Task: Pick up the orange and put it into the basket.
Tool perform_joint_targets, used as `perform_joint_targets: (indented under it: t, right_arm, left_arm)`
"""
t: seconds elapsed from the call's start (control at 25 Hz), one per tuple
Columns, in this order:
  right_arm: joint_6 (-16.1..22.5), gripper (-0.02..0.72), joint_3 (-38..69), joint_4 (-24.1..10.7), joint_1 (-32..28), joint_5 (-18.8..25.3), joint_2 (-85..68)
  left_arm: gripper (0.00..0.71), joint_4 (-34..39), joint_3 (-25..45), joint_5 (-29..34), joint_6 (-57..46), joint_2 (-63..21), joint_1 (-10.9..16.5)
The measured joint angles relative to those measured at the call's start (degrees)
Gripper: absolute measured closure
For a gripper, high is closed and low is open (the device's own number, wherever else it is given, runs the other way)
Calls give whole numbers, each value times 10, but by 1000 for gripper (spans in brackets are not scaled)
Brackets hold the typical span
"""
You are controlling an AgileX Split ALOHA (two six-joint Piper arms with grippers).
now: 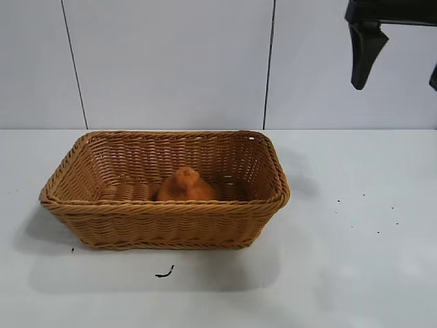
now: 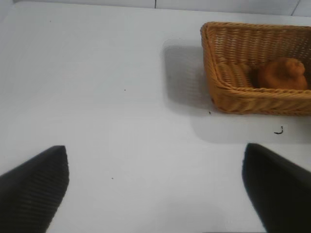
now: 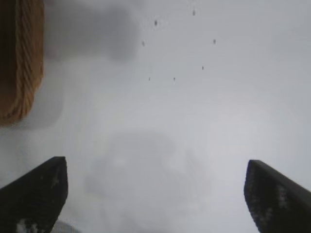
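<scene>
Orange (image 1: 185,186) inside basket (image 1: 164,208), table (image 1: 355,260) around bare.

Matte black wedge-shaped fingers (image 2: 34,189) with finely ribbed faces.

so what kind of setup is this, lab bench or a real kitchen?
Looks like a lab test bench, not a kitchen: a bare white table, plain white panelled wall behind, and one staged prop set, a wicker basket holding the orange.
</scene>
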Motion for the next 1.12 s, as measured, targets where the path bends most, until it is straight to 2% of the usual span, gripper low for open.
perform_joint_targets:
  t: [0.12,0.24,0.44,0.6,0.8,1.04,1.12]
  right_arm:
    - [-2,22,98,0,0,-10,-95]
    - [-5,22,191,0,0,-44,-196]
    - [-36,22,313,3,0,-100,-374]
    - [-39,22,322,6,0,-115,-492]
    - [-33,22,322,18,-3,-113,-600]
    - [-32,22,324,19,-84,-112,-662]
    - [-32,22,324,19,-93,-112,-684]
  left_arm:
    - [14,0,0,0,0,0,0]
    - [14,0,0,0,0,0,0]
    - [14,1,0,0,0,0,0]
    - [14,1,0,0,0,0,0]
    - [14,1,0,0,0,0,0]
    - [14,1,0,0,0,0,0]
    - [14,1,0,0,0,0,0]
